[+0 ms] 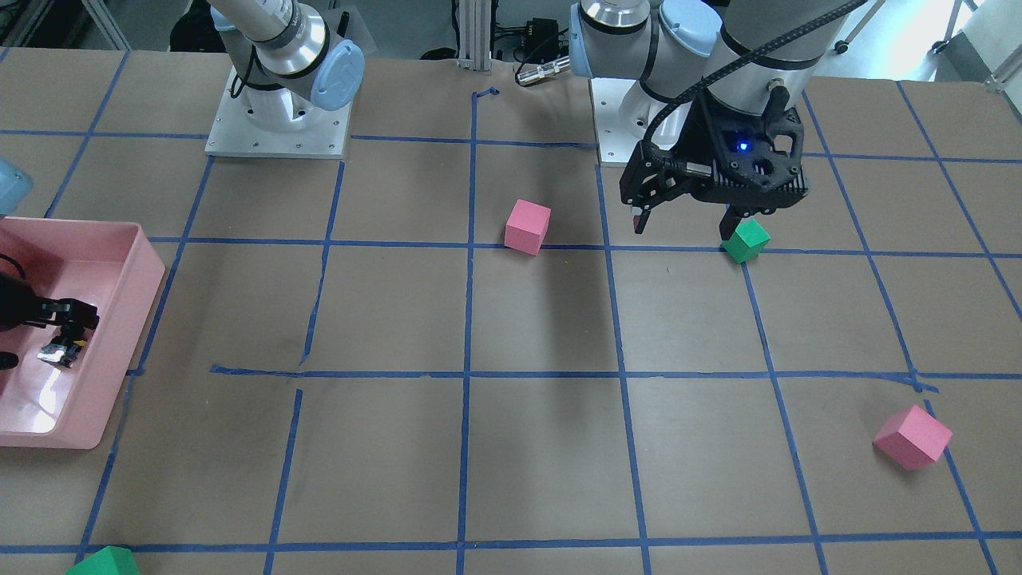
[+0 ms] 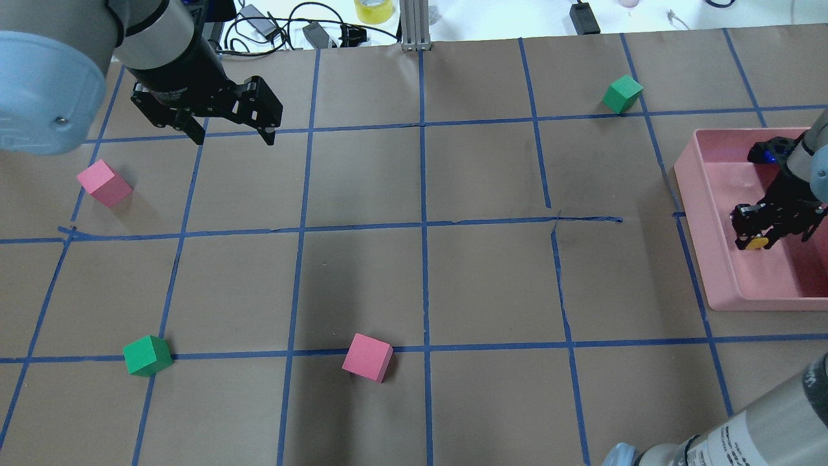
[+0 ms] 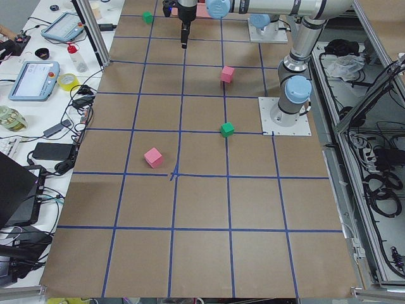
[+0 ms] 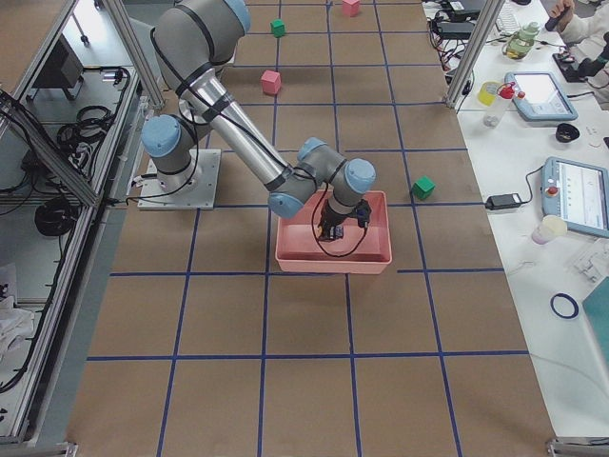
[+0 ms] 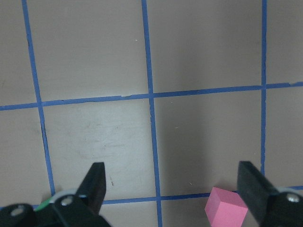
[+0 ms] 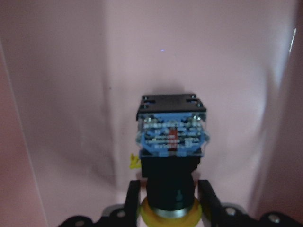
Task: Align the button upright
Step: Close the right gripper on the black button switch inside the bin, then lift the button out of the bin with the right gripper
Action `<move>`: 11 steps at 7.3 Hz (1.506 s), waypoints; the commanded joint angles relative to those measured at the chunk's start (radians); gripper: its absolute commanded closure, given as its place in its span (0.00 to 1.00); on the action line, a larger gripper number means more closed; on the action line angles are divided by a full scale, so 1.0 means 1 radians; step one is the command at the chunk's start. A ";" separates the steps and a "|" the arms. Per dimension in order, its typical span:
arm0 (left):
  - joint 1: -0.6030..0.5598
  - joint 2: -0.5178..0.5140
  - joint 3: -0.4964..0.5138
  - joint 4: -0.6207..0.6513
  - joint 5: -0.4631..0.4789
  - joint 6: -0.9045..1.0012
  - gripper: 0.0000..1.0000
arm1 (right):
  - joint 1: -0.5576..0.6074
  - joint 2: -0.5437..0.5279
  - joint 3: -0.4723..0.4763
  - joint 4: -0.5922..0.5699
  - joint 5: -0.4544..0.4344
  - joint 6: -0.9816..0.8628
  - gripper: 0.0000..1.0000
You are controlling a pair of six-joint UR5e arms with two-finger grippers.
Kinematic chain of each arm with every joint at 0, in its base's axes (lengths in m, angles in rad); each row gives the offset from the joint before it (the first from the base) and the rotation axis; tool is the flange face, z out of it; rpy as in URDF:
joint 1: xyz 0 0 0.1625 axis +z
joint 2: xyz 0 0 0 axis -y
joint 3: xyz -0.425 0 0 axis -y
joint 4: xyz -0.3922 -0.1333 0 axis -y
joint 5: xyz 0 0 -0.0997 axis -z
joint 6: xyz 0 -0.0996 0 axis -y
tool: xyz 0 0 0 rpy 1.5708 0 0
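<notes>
The button (image 6: pixel 171 137) has a yellow cap, a black body and a blue-and-whitish contact block. It lies on its side in the pink tray (image 2: pixel 692 194), cap toward the right wrist camera. My right gripper (image 2: pixel 757 237) reaches into the tray, its fingers (image 6: pixel 133 198) still open around the button and closing. The yellow cap (image 2: pixel 755 244) shows under the fingers in the overhead view. My left gripper (image 2: pixel 233 138) is open and empty, raised above the table far from the tray; it also shows in the left wrist view (image 5: pixel 173 189).
Two pink cubes (image 2: pixel 104 183) (image 2: pixel 367 357) and two green cubes (image 2: pixel 147 355) (image 2: pixel 623 94) are scattered on the brown paper with its blue tape grid. A green cube (image 1: pixel 745 240) sits just below the left gripper. The tray walls (image 1: pixel 148 271) enclose the right gripper.
</notes>
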 commanded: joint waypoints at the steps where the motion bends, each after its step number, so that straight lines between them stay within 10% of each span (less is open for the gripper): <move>1: 0.000 0.000 0.000 0.000 -0.001 0.000 0.00 | 0.001 -0.004 -0.003 0.004 0.002 0.001 1.00; 7: 0.002 0.000 0.001 0.000 -0.001 0.000 0.00 | 0.043 -0.159 -0.076 0.036 0.009 -0.001 1.00; 11: 0.002 0.000 0.001 0.000 -0.001 0.000 0.00 | 0.328 -0.181 -0.194 0.137 0.107 0.268 1.00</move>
